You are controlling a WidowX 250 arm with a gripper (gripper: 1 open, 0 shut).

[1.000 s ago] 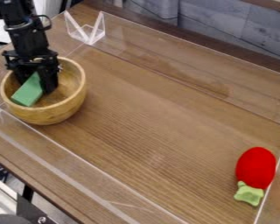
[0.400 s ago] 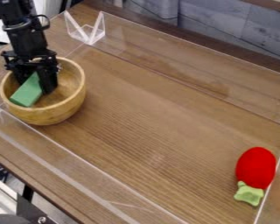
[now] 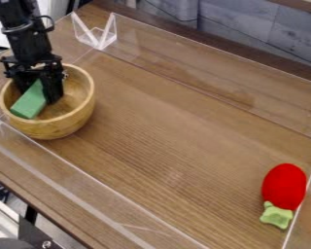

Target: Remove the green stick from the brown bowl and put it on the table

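Near the desk's (image 3: 185,122) far left corner, the green stick (image 3: 30,100) lies in the brown bowl (image 3: 70,120), its upper end pinched between the fingers (image 3: 39,80) above it.

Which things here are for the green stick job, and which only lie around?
For the job:
- green stick
- brown bowl
- table
- gripper

Lying around:
- red strawberry-like toy with green stem
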